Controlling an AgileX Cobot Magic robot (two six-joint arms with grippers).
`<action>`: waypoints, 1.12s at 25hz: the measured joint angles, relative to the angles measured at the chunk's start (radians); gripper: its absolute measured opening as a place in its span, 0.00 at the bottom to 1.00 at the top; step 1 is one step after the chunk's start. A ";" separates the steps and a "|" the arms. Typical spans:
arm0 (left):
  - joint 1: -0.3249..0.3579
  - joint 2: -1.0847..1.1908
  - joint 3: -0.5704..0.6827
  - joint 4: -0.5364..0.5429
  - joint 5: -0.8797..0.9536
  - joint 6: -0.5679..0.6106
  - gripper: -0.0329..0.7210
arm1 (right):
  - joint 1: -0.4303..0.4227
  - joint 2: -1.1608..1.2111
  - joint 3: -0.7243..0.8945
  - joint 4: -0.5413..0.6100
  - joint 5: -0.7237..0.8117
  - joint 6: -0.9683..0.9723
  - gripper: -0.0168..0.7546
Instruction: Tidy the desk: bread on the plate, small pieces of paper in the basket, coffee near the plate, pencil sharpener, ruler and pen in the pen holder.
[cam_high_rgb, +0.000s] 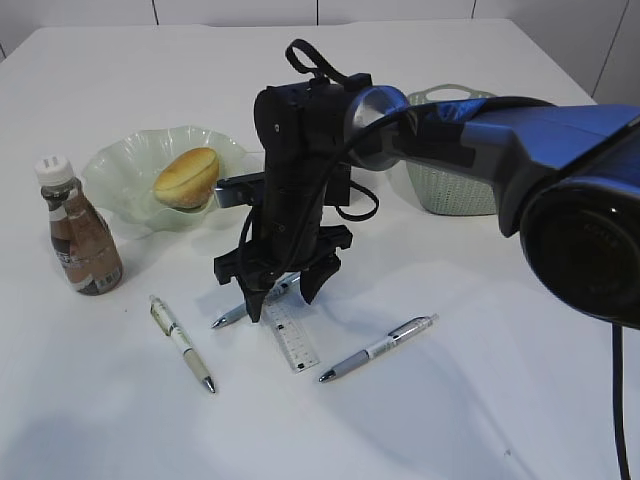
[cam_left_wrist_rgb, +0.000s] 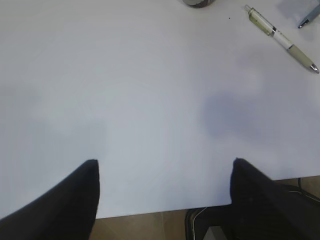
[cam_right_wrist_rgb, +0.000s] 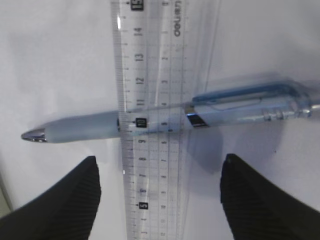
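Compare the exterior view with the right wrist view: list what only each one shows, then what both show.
Only the exterior view: the bread lying in the plate, the coffee bottle, the basket, a green-tinted pen, a grey pen.

Only the right wrist view: the ruler's printed numbers, readable up close, and the blue pen seen through the clear plastic.

Both: the open right hand above the ruler, which crosses the blue pen on the desk.
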 joint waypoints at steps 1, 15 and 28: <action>0.000 0.000 0.000 0.000 0.000 0.000 0.81 | 0.000 0.000 0.000 0.000 0.000 0.000 0.77; 0.000 0.000 0.000 0.002 0.000 0.000 0.81 | 0.000 0.015 -0.004 -0.003 0.000 0.000 0.77; 0.000 0.000 0.000 0.002 0.000 0.000 0.81 | 0.000 0.015 -0.004 -0.003 0.000 0.000 0.78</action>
